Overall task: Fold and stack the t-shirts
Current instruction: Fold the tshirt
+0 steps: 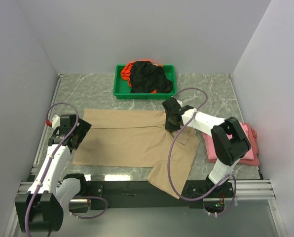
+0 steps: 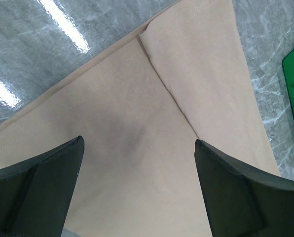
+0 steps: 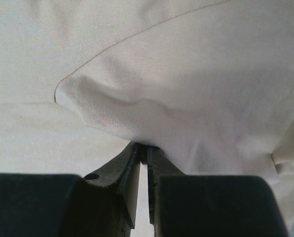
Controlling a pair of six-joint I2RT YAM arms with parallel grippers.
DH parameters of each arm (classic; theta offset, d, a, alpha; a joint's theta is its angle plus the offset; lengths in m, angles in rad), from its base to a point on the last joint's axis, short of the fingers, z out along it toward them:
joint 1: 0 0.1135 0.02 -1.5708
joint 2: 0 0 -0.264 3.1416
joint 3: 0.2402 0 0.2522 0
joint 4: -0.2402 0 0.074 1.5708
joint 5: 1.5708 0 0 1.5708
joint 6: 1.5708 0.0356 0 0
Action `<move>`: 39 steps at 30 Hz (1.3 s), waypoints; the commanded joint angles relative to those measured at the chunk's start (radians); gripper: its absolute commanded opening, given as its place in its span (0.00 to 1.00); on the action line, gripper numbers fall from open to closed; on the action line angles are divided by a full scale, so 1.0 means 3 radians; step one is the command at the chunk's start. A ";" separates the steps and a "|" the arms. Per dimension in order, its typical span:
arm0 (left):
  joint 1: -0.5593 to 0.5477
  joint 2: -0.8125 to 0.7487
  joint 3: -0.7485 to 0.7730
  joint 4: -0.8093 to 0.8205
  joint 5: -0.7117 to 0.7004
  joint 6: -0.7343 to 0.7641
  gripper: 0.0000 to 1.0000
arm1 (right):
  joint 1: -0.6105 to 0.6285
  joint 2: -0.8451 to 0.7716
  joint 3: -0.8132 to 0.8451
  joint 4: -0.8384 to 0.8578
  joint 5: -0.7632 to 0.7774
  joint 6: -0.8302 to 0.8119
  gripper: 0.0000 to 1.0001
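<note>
The tan t-shirt lies spread on the tabletop. Its long axis goes from my left side to my right side, across in front of me. Both my hands are at this shirt, one toward each end of that axis.

My left hand is over the left end, with its fingers wide apart and nothing between them. In the left wrist view I see tan cloth below, one layer lying over another along a straight edge. My right hand is in from the far edge, toward the right end. It is clamped tight on a small ridge of the tan cloth, which rises up to the tips in the right wrist view. Below this grip one part of the shirt reaches toward me, down to the near edge of the tabletop.

I judge that the coming fold turns on this: the cloth to be covered lies to the left of my right hand and toward me. So the right hand is the nearer one to carry it, and the left hand should hold the left end.

The pink t-shirt lies folded at the far right, partly under my right arm. The black and orange t-shirts are heaped in the green tray at the far side.
</note>
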 commanded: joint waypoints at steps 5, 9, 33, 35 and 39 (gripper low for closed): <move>-0.0013 -0.0037 0.0069 -0.0009 -0.0011 0.0015 0.99 | 0.0022 -0.0014 0.0039 -0.0094 0.0044 -0.0021 0.20; -0.0008 -0.0052 0.0064 -0.0009 -0.0016 0.0015 0.99 | 0.0027 0.0032 0.0044 -0.0119 0.0059 -0.0026 0.27; -0.0008 -0.0001 0.0064 0.0021 0.0025 0.0040 0.99 | 0.0047 -0.0223 0.0019 -0.0314 0.0106 -0.0148 0.13; -0.0013 -0.0001 0.0064 0.0026 0.0035 0.0045 0.99 | 0.0057 -0.0249 0.0013 -0.0314 0.0070 -0.0159 0.11; -0.0008 -0.0006 0.0059 0.0027 0.0040 0.0045 0.99 | 0.0083 -0.0290 0.0013 -0.0344 -0.0037 -0.0169 0.11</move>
